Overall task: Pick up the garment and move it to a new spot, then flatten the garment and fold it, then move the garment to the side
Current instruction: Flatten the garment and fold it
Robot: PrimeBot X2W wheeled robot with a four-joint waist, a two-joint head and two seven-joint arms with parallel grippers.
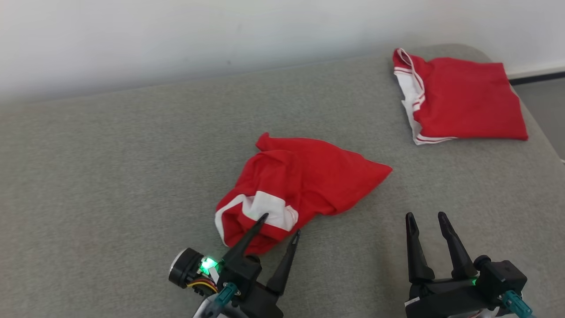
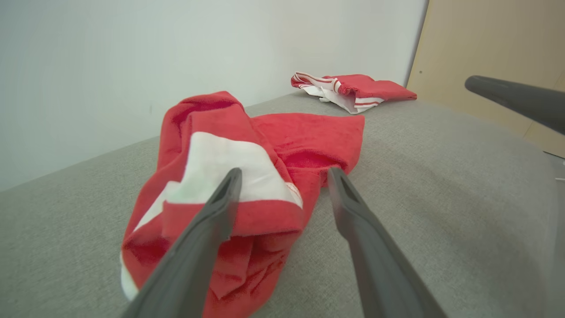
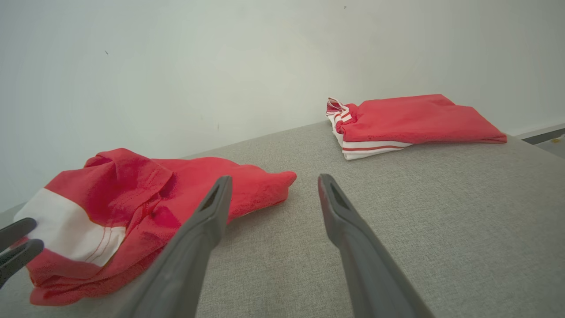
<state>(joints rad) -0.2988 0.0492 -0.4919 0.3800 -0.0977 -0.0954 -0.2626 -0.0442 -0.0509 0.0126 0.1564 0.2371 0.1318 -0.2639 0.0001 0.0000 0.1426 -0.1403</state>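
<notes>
Looked out over grey woven upholstery (image 1: 110,176), rounded at the far right corner. Met a plain white wall (image 1: 176,35) right behind. Caught a dark skirting strip (image 1: 536,77), grey floor (image 1: 551,110) beside it, and a beige panel (image 2: 476,57).

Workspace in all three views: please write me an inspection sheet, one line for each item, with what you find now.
surface: grey woven pad, flat, no stains seen.
job's things: crumpled red garment with a white band, mid-pad, not flattened, not held.
clutter: folded red garment with white striped trim, at the far right corner.
grippers: left gripper open, fingers at the crumpled garment's near edge, contact cannot be told; right gripper open over bare pad, apart from both garments.
cables: coloured wires at the left wrist, tucked close.
surroundings: white wall behind; beige panel and floor beyond the right edge.
</notes>
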